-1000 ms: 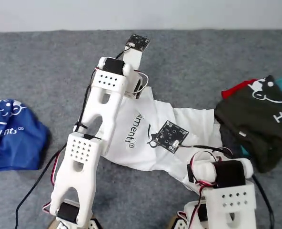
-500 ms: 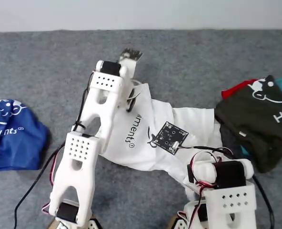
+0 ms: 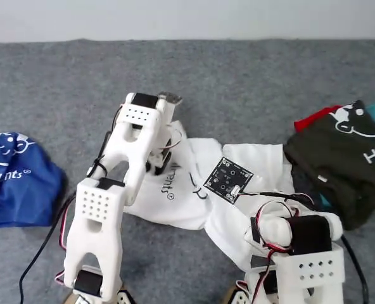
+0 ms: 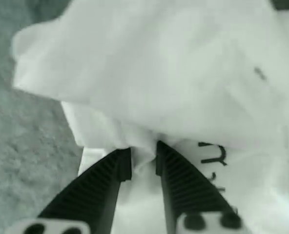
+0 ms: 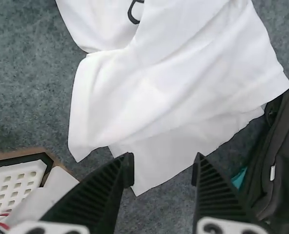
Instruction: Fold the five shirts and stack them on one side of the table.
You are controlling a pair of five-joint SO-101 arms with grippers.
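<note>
We locate the white shirt (image 3: 270, 166) at the middle of the table (image 3: 257, 76), spread loosely between the two arms. The left gripper (image 4: 143, 156) is clamped on a bunched fold at the shirt's far-left part, with cloth pinched between its nearly closed fingers. The right gripper (image 5: 161, 168) hangs above the shirt's near edge with its fingers apart and nothing between them.

Edges: the shirt's right edge meets the black shirt (image 3: 336, 164), which tops a stack at the table's right side; red and teal cloth shows beneath it. In the right wrist view, the white hem ends in a corner on grey surface just beside that stack. The blue shirt (image 3: 16, 183) lies crumpled at the table's left edge, well apart from the white shirt.

Open room: grey surface runs along the whole far side of the table, and only a narrow band of it separates the blue shirt from the left arm (image 3: 121, 171).

Change: the left arm has drawn back toward its base, lowering onto the shirt and closing on the fold. The printed lettering has shifted and creased, and the shirt's left portion now lies more compact. The right arm (image 3: 295, 250) has moved only slightly.
</note>
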